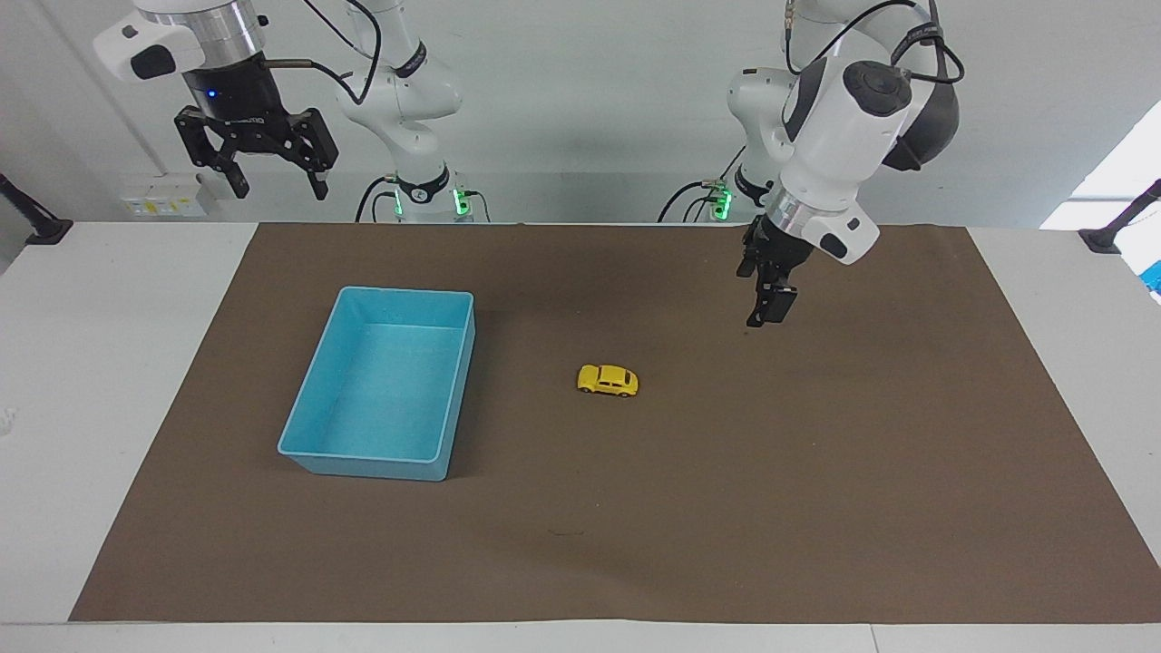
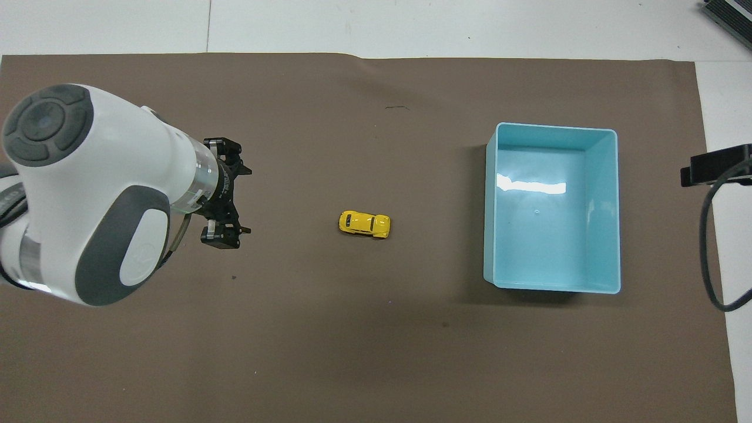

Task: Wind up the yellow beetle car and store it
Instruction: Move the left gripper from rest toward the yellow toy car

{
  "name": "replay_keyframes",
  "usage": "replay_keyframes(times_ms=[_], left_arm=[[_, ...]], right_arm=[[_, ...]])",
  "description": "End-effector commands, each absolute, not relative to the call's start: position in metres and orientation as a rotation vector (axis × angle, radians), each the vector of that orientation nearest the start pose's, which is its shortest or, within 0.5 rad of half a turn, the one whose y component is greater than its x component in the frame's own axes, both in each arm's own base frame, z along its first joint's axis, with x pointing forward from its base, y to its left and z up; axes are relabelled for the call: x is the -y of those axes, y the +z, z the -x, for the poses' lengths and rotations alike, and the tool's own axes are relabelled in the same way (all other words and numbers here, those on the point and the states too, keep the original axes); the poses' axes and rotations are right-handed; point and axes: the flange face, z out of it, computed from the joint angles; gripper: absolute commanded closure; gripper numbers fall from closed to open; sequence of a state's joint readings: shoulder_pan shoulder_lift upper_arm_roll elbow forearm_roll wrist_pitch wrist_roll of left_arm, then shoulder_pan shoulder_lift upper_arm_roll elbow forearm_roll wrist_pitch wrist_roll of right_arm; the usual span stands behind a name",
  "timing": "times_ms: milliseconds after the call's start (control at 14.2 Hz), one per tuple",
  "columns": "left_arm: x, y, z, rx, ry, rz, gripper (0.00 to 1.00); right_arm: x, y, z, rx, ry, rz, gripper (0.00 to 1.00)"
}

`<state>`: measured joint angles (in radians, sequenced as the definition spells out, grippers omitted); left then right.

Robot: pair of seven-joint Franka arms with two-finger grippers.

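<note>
The yellow beetle car (image 1: 608, 380) stands on its wheels on the brown mat near the middle of the table; it also shows in the overhead view (image 2: 364, 224). My left gripper (image 1: 766, 308) is open and empty in the air over the mat, toward the left arm's end from the car; in the overhead view (image 2: 244, 200) its two fingers stand well apart. My right gripper (image 1: 277, 186) is open and empty, waiting high above the table's edge near its base; only a part of it shows at the overhead view's edge.
A light blue bin (image 1: 313, 399) with nothing in it stands on the mat beside the car toward the right arm's end, also in the overhead view (image 2: 611, 205). The brown mat (image 1: 816, 508) covers most of the white table.
</note>
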<state>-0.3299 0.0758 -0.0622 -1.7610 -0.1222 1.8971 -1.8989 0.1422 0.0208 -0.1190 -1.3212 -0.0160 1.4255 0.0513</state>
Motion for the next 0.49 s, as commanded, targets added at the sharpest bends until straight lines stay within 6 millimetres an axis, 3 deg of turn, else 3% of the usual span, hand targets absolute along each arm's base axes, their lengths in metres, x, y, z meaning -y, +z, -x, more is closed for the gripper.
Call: replay_keyframes(times_ms=[0, 211, 422], left_arm=[[0.267, 0.497, -0.541, 2.284, 0.137, 2.266, 0.00], [0.314, 0.449, -0.535, 2.291, 0.110, 2.219, 0.00], [0.342, 0.409, -0.535, 2.288, 0.112, 2.214, 0.00]], right_arm=[[-0.010, 0.719, -0.537, -0.024, -0.133, 3.138, 0.00], [-0.010, 0.719, -0.536, -0.024, -0.132, 3.136, 0.00], [-0.009, 0.719, -0.537, -0.026, -0.133, 3.138, 0.00]])
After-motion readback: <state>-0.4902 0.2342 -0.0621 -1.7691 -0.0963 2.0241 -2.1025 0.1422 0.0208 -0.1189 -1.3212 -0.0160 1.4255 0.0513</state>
